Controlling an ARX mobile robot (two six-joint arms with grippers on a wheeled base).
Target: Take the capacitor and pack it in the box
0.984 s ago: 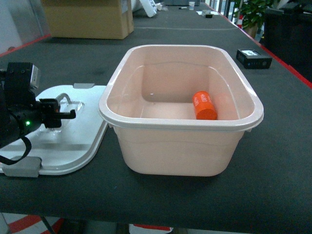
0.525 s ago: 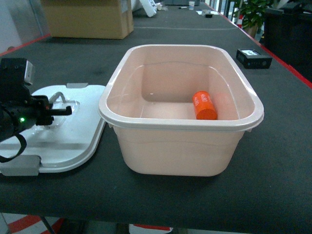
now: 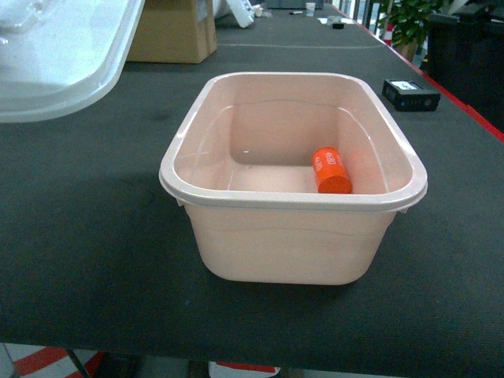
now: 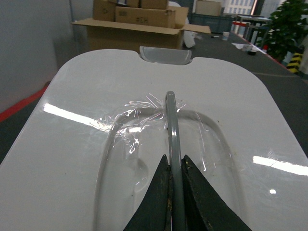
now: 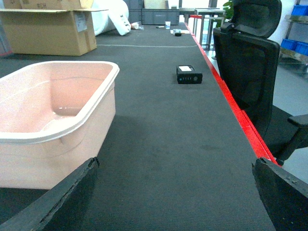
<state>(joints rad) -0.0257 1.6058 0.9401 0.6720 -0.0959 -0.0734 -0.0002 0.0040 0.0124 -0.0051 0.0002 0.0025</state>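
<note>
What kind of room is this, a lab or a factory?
Probably a workshop or warehouse-style test area: a long black bench edged in red, a cardboard carton, stacked blue bins and an office chair alongside.

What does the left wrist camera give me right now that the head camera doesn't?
Only the left wrist view shows the left gripper shut on the lid's grey handle, plus the grey latch. Of the two, only the head view shows the pink box with the orange capacitor lying inside, and the small black device. Both show the white lid and a cardboard carton.
</note>
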